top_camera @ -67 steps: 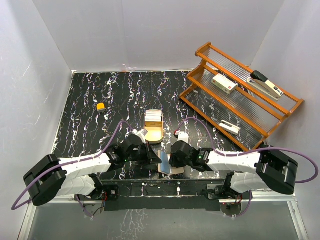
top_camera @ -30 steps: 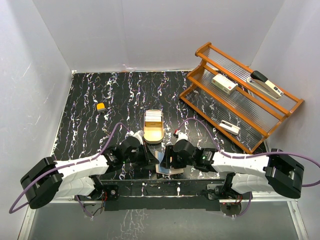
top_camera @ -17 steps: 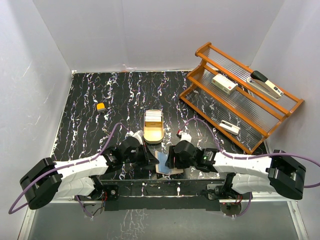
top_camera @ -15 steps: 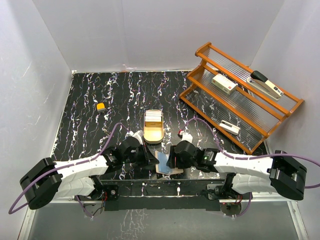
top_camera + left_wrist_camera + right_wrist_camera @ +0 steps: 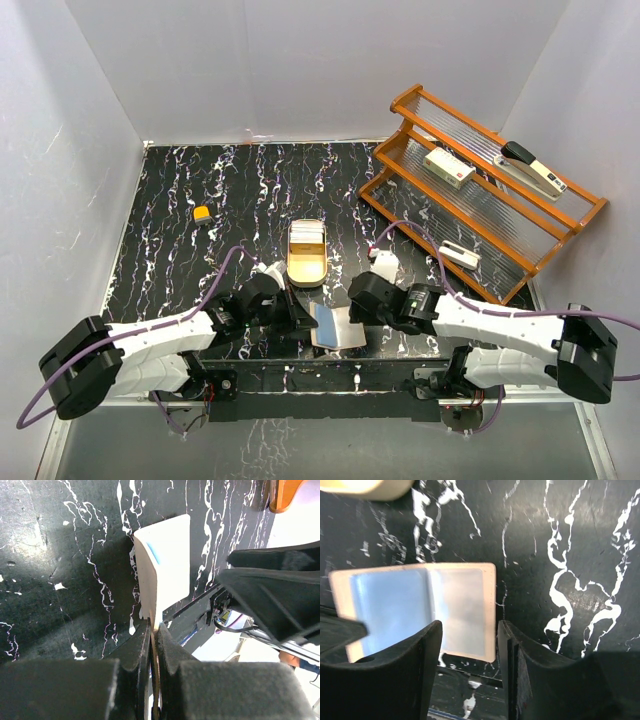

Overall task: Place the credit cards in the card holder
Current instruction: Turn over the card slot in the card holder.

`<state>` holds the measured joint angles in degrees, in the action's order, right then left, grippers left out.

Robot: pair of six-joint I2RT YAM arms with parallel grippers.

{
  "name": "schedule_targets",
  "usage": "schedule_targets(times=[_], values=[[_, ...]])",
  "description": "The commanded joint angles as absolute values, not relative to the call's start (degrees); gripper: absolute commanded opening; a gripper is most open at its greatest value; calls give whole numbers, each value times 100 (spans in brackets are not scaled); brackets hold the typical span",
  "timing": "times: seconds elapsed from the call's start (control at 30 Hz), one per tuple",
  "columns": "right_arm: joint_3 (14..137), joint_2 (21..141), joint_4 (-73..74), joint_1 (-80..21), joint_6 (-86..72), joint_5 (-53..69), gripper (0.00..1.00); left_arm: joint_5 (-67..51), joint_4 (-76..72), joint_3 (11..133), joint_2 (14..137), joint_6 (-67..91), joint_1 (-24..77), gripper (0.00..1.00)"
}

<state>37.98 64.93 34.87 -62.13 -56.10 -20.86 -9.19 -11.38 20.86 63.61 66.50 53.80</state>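
A gold oval tray [image 5: 308,270], with cards [image 5: 306,238] stacked at its far end, is being shown just beyond both grippers; a wooden rack [image 5: 404,104] is standing well outside the right gripper [image 5: 352,309]. Only in the left wrist view is the left gripper [image 5: 154,630] being seen clamped on a thin pale flap of the holder [image 5: 165,565]. The right gripper's jaws are being held apart over its glossy, round-cornered half.

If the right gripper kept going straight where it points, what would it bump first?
Most likely the card holder, lying just ahead of the right gripper, its near edge between the open fingers. How high the fingers hang above it is unclear.
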Motion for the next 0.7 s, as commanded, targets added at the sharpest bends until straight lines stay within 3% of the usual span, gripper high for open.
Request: schedule_targets(times=[0.0, 0.23, 0.37, 0.5, 0.67], values=[[4409, 6221, 3621, -6214, -5413, -2424, 45, -824, -1042, 2124, 6142, 6648, 5388, 0], [3938, 6311, 2015, -6216, -5352, -1266, 36, -838, -1068, 2113, 6244, 6684, 5388, 0], [3885, 6762, 1867, -6216, -5328, -1224, 32, -661, -624, 2223, 6239, 6607, 5389, 11], [3759, 7168, 1605, -6214, -5271, -1146, 30, -509, -350, 2269, 6135, 6522, 5390, 29], [3483, 7427, 1288, -6219, -5287, -1192, 28, -293, -141, 2262, 6010, 6422, 5388, 40]])
